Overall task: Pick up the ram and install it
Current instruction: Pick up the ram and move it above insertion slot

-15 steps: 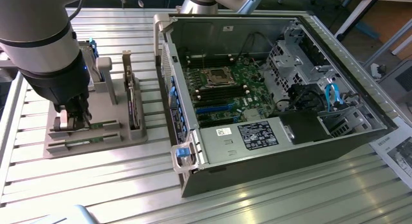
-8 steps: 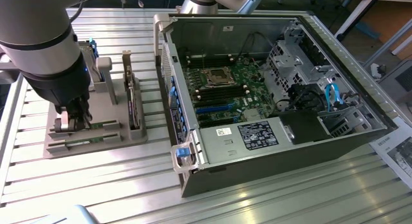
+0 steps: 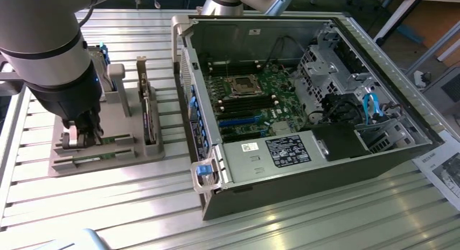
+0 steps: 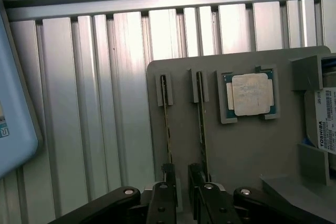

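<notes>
I read tool [image 4: 181,172] open, low over ram [image 4: 167,121] — it stands on edge in grey holder [image 4: 241,148], likely so jaws can straddle it.

The table [image 3: 107,207] is silver with ribs, the holder [image 3: 100,167] grey, the gripper [image 4: 182,171] black. The motherboard [image 3: 250,105] is green in a dark case [image 3: 302,185] with a blue latch [image 3: 204,172]. The chip [image 4: 249,94] is silver, edged green.
</notes>
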You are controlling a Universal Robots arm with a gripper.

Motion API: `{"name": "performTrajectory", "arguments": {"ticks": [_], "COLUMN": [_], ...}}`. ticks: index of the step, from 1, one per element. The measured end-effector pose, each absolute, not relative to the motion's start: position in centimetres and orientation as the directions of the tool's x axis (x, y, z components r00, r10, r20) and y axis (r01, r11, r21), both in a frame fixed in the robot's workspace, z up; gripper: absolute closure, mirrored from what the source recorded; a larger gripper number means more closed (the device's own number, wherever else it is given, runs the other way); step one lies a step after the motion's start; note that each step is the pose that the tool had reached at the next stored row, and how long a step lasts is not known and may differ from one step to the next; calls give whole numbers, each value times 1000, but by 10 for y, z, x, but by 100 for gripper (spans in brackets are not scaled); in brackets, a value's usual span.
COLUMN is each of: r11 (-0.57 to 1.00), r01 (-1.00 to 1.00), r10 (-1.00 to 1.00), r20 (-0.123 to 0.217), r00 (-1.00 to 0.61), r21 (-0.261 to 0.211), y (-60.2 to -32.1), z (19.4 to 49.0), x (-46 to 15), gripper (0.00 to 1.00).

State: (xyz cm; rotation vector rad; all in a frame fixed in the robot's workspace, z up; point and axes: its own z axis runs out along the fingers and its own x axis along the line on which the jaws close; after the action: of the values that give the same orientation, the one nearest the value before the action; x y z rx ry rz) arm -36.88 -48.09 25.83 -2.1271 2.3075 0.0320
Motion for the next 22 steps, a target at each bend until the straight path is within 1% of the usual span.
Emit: {"name": "performTrajectory", "arguments": {"ticks": [22], "r11": [81], "r01": [-997], "r10": [-997], "r20": [-16], "r00": [-81], "r21": [13], "y": [-481], "z": [251], "x": [-369], "gripper": [76]}}
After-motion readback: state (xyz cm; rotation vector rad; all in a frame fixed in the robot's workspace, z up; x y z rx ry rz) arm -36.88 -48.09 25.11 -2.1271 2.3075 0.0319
